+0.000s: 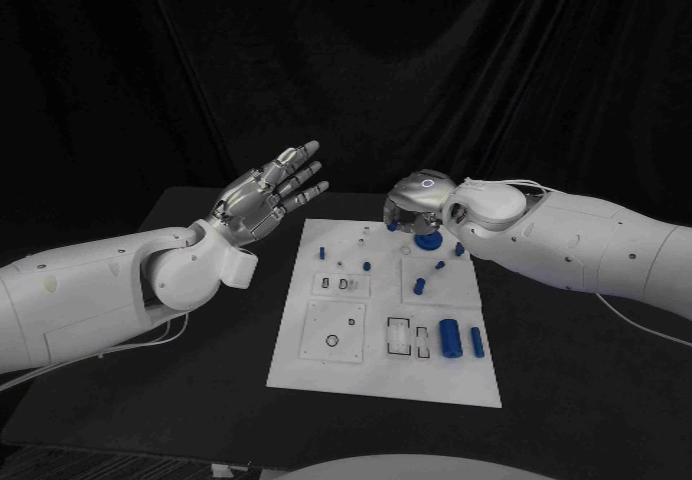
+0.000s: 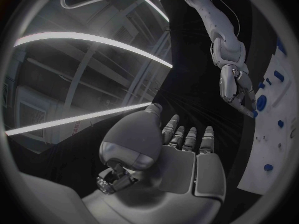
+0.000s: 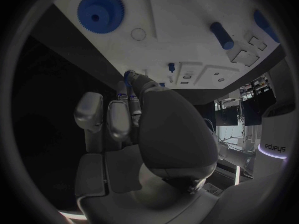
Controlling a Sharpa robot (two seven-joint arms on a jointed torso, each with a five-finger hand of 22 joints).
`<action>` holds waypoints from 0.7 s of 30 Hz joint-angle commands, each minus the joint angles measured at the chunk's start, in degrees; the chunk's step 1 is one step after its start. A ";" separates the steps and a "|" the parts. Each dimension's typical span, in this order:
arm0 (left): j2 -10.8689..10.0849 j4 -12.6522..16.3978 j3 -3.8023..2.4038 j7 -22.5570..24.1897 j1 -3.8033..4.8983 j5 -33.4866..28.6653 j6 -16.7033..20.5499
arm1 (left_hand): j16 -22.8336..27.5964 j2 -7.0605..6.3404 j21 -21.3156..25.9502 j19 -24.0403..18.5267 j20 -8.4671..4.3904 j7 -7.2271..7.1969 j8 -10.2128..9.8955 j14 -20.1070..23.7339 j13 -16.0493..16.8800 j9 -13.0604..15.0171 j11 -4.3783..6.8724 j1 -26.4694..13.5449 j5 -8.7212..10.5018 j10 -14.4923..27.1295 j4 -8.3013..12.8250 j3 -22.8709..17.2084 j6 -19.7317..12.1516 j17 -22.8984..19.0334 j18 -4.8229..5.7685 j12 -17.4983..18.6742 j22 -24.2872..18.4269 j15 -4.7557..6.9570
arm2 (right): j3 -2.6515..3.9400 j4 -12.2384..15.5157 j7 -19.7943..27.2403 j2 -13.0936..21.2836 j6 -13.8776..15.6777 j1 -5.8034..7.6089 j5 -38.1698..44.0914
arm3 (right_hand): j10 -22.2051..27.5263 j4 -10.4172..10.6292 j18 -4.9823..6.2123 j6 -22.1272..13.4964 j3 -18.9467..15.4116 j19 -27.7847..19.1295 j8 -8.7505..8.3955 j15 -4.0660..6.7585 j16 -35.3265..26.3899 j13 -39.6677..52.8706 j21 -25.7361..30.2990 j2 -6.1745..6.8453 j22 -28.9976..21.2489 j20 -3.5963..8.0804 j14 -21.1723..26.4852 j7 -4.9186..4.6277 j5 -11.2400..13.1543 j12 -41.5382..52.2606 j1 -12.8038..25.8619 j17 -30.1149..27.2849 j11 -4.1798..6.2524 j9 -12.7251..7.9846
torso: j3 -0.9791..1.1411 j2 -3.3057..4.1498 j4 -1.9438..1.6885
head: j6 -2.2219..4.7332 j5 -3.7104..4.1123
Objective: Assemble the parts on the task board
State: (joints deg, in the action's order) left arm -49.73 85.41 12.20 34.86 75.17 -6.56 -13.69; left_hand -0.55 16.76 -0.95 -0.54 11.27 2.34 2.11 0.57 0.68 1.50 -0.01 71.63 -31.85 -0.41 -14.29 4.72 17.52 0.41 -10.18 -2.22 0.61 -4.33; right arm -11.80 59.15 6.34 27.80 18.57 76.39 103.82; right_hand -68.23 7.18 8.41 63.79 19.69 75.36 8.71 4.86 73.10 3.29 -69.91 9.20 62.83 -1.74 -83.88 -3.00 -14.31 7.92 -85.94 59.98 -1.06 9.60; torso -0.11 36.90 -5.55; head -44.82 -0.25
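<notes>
Board [image 1: 325,360] below us: right hand [image 1: 418,208] pinches a small blue part [image 3: 129,74] near the gear [image 3: 99,12]; left hand [image 1: 271,195] spread wide, empty.

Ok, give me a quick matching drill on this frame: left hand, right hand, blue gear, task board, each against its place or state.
Things:
1. left hand
2. right hand
3. blue gear
4. task board

States:
A. white plate lying flat on the black table
B. lifted off the board's left side, fingers spread, holding nothing
C. lying on the board's far end
D. over the board's far end, fingers curled

Pairs: 1-B, 2-D, 3-C, 4-A
</notes>
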 commanded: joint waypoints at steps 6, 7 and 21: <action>-0.05 0.58 -0.06 0.50 0.13 0.11 0.06 | 0.55 -0.19 0.93 0.57 0.31 -0.16 0.88 -0.57 0.09 0.88 -0.19 0.76 -1.13 0.20 0.09 -0.99 0.64 -0.41 -0.09 -1.39 -0.58 -0.58 | 0.02 -2.87 -0.61 -2.34 -0.42 0.40 -0.34 | -1.31 -0.08 -2.32 1.00 1.79 0.33 1.46 -0.30 0.71 0.69 -1.15 -0.54 0.81 0.00 -0.96 -0.58 0.47 -0.86 -0.43 0.64 0.24 2.80 | 0.01 0.31 -0.47 | -0.30 -0.17; -0.11 0.65 -0.06 0.51 0.13 0.11 0.11 | 0.55 -0.19 0.93 0.57 0.31 -0.16 0.88 -0.57 0.09 0.88 -0.19 0.76 -1.13 0.20 0.09 -0.99 0.64 -0.41 -0.09 -1.39 -0.58 -0.58 | 0.02 -3.39 -0.61 -2.73 -0.49 0.41 -0.34 | -1.25 -0.07 -2.31 0.91 1.82 0.28 1.39 -0.32 0.68 0.66 -1.11 -0.57 0.78 -0.03 -0.93 -0.59 0.48 -0.96 -0.41 0.61 0.22 2.82 | -0.01 0.36 -0.52 | -0.34 -0.16; -0.08 0.87 -0.06 0.58 0.13 0.11 0.21 | 0.55 -0.23 0.92 0.58 0.31 -0.13 0.92 -0.57 0.10 0.89 -0.22 0.81 -1.17 0.18 0.13 -1.06 0.74 -0.41 -0.09 -1.46 -0.58 -0.57 | 0.02 -8.55 -1.00 -6.34 -0.83 0.42 -0.35 | -1.07 0.03 -2.30 0.64 1.84 0.11 1.14 -0.44 0.44 0.59 -0.98 -0.65 0.79 -0.14 -0.75 -0.63 0.58 -1.39 -0.16 0.33 0.12 2.92 | -0.19 1.42 -1.70 | 0.09 0.34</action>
State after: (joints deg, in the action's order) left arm -49.92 86.14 12.20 34.78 75.17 -6.55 -13.51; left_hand -0.55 16.76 -0.95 -0.54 11.27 2.24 2.11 0.57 0.68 1.52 -0.02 71.63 -32.29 -0.41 -14.29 4.71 17.64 0.41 -10.17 -2.23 0.61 -4.33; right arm -11.81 50.98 6.25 21.59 18.09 76.70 103.39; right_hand -68.40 7.19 8.41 63.79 19.68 75.35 8.71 4.84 73.05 3.29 -69.91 9.20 62.83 -1.74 -83.88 -3.01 -14.31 7.27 -85.94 59.96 -1.24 9.63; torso -0.22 37.99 -6.95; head -44.88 0.08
